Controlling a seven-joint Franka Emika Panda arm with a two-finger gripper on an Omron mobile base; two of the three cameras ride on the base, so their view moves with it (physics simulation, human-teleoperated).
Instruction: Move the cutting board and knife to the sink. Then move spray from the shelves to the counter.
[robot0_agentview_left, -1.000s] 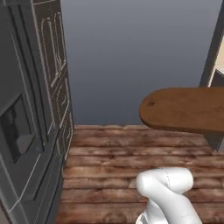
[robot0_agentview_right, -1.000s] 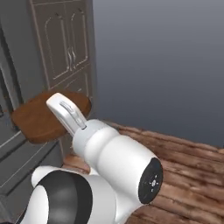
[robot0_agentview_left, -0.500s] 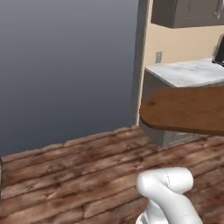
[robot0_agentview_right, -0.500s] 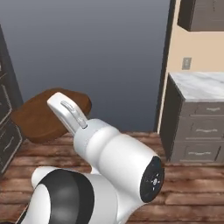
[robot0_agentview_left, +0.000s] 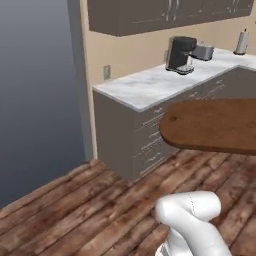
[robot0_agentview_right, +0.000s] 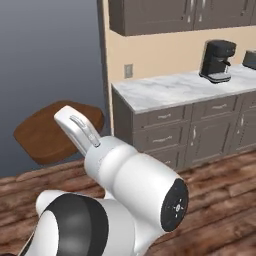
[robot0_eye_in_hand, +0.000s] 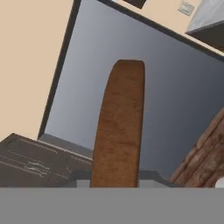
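Left base view: the cutting board (robot0_agentview_left: 215, 125), dark reddish-brown, is hanging flat in the air above the wooden floor (robot0_agentview_left: 75, 210), its rounded end pointing left. It is sitting in front of the grey-brown cabinet fronts, lower than the table (robot0_agentview_left: 150, 85), a white marble top. A black coffee machine (robot0_agentview_left: 179, 54) is standing on the table near its back edge, a toaster (robot0_agentview_left: 202, 51) just beside it, and a white roll (robot0_agentview_left: 241, 42) is standing farther right near the back corner. Wall cabinets (robot0_agentview_left: 165, 12) are hanging above.

Right base view: the cutting board (robot0_agentview_right: 55, 131) is showing at left, above the floor and behind the white arm (robot0_agentview_right: 125, 185), well apart from the table's (robot0_agentview_right: 170, 90) left end. The coffee machine (robot0_agentview_right: 216, 60) is standing toward the table's right part.

Hand view: the cutting board (robot0_eye_in_hand: 119, 127) is rising from the bottom edge as a long narrow brown shape against a grey wall (robot0_eye_in_hand: 175, 87). The end effector is closed on the board's near end, though its fingertips are not visible here.
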